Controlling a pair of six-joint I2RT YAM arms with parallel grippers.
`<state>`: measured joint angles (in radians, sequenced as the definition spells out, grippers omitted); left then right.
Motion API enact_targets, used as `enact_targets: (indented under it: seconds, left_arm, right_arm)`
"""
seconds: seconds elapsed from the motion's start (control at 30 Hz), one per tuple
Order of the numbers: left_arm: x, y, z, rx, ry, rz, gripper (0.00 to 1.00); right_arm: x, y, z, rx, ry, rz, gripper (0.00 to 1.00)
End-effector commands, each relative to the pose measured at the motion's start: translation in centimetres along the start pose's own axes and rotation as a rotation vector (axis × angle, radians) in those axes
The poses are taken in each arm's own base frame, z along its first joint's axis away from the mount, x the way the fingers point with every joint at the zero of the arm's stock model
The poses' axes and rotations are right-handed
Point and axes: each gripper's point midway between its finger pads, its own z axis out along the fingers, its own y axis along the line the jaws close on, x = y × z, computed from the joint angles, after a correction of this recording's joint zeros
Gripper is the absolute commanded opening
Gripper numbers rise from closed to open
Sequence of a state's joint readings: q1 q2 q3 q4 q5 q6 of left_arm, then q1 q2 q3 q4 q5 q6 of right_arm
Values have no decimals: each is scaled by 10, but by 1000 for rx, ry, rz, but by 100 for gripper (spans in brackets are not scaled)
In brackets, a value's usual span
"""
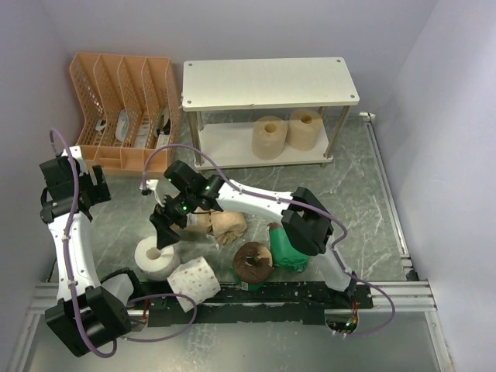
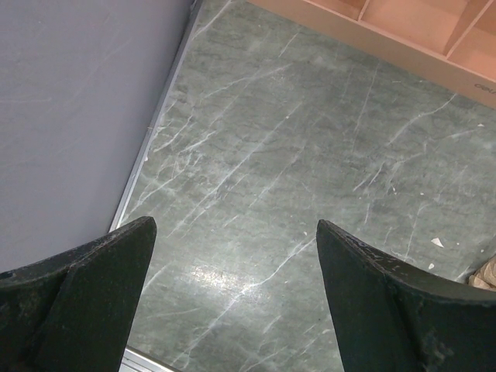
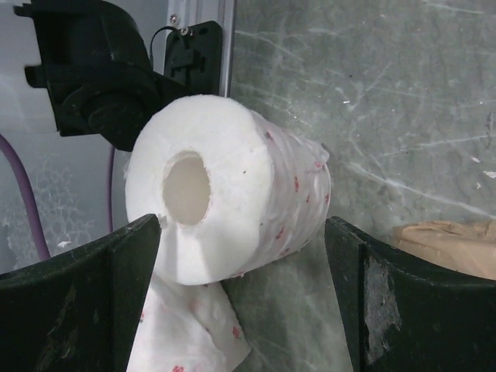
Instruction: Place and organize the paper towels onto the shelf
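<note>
White red-dotted paper-towel roll [image 3: 232,186], likely light and crushable: I am above its end with the wide-open right tool [image 3: 242,225]; left tool [image 2: 236,225] is gaping empty.

L hand [image 2: 234,229], jaws apart, above tbl [image 2: 310,139]

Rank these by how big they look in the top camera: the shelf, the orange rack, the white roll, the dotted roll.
Largest: the shelf.
Next: the orange rack.
Last: the white roll and the dotted roll, which look alike.
</note>
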<state>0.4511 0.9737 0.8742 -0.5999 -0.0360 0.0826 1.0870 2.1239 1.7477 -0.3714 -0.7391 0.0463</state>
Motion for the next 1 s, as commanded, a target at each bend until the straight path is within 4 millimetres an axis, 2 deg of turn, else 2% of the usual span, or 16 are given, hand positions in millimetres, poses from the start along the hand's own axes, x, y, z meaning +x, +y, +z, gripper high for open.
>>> enact_targets:
  seconds: [0.0,0.2,0.33,0.43,0.5,0.57,0.7,0.8,0.83,0.93,0.97]
  left_arm:
    - [-12,2,-3,5,-46,3,96]
    - [-13,0,-5,19,-55,9,96]
    - [-12,-1,-4,22,-50,14,96]
    - [-12,-1,-4,25,-52,17,96]
    - [-12,-2,-4,30,-51,19,96]
    - [-11,-2,-4,31,-48,20,96]
    - [-11,-3,-3,34,-46,23,96]
    - [-11,-3,-4,37,-53,26,96]
    - [-11,-3,-4,37,-51,27,96]
    - [-10,-4,-4,41,-49,28,96]
    - [-10,-4,-3,41,-46,28,96]
  right_arm:
    - [-3,1,10,-13,6,-4,87]
    - [9,1,21,-30,38,7,87]
    - [21,5,26,-43,64,3,92]
    - [26,5,30,-36,74,-6,88]
    - [28,5,31,-36,80,-7,79]
    - [30,4,33,-36,88,-6,65]
    - [31,4,32,-33,102,1,24]
    - [37,4,28,-14,105,-1,3]
    - [39,4,26,-6,107,1,0]
    - [37,8,16,17,99,0,0]
    - [28,12,8,31,74,-12,0]
